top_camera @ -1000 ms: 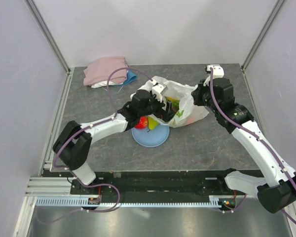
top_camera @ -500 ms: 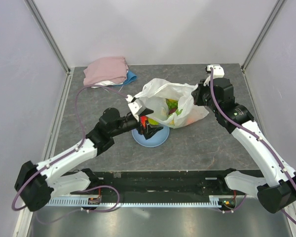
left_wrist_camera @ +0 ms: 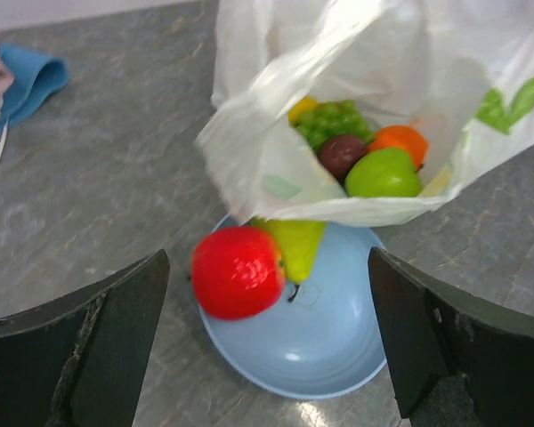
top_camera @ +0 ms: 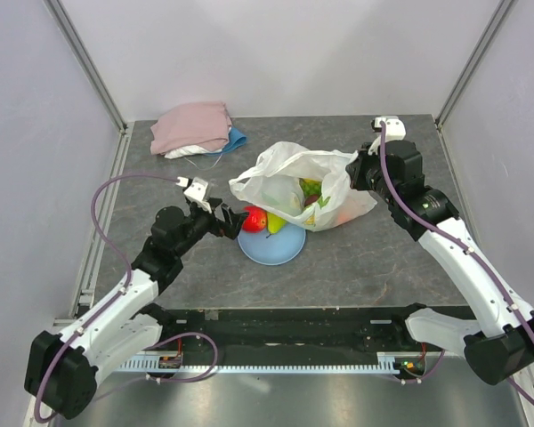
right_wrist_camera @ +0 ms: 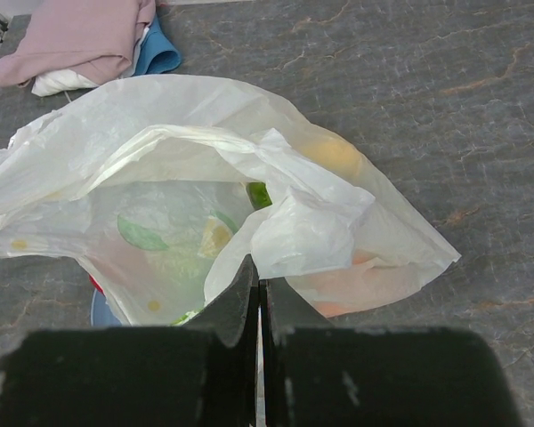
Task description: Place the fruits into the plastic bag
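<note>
The plastic bag (top_camera: 304, 185) lies open behind the light-blue plate (top_camera: 276, 252). Inside the plastic bag (left_wrist_camera: 356, 62) I see green grapes (left_wrist_camera: 334, 120), a dark brown-red fruit (left_wrist_camera: 341, 153), an orange (left_wrist_camera: 402, 140), a green apple (left_wrist_camera: 383, 173) and a bit of yellow mango (left_wrist_camera: 301, 108). A red apple (left_wrist_camera: 238, 271) and a yellow-green pear (left_wrist_camera: 295, 249) rest on the plate's far rim, at the bag's mouth. My left gripper (top_camera: 221, 219) hangs open and empty just left of the apple (top_camera: 253, 219). My right gripper (right_wrist_camera: 258, 286) is shut on a fold of the bag's edge (right_wrist_camera: 303, 233).
A folded pink cloth (top_camera: 191, 126) lies on a blue cloth (top_camera: 237, 139) at the back left. Metal frame posts and pale walls enclose the grey table (top_camera: 356, 258) on three sides.
My left arm has drawn back out of the bag's mouth, leftwards and towards the near edge, still open. The right arm and the bag's held edge have stayed put.
</note>
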{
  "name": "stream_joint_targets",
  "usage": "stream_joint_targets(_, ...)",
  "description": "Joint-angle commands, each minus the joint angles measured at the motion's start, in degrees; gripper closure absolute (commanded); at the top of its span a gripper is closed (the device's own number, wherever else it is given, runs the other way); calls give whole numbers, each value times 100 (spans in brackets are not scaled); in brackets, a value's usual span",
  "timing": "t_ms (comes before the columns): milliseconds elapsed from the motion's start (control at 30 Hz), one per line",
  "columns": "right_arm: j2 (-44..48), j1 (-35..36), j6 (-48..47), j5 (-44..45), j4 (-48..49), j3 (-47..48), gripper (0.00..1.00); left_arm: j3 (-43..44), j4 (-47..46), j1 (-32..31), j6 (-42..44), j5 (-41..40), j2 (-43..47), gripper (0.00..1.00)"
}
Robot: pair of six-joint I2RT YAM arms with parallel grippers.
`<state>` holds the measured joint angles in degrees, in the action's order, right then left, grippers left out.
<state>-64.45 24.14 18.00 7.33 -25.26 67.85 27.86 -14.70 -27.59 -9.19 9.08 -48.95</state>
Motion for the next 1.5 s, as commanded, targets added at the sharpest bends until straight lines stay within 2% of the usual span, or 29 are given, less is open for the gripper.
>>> stream_joint_targets(0, 152, -32, -7, -13, 152, -27, 100, -298, -296, 315, -671, -206, 35, 1)
stream_joint_targets(267, 125, -41, -7, -39, 153, -18, 100, 71, 169, 457, -707, -74, -1178, 1)
stream_joint_targets(400, 134, -41, -7, -30, 144, -27, 100, 79, -366, 457, -882, 181, -1520, 1)
stream_joint_targets(667, 125, -32, -7, -13, 144, -35, 100, 580, -490, 457, -830, 559, -2539, 4)
stream_joint_targets(1033, 55, -41, -16, -4, 144, -35, 100, 1011, -622, 448, -672, 884, -3410, 5)
stream_joint_targets(1467, 64, -59, -25, 14, 144, -71, 100, 1143, -543, 439, -584, 1087, -3929, 5)
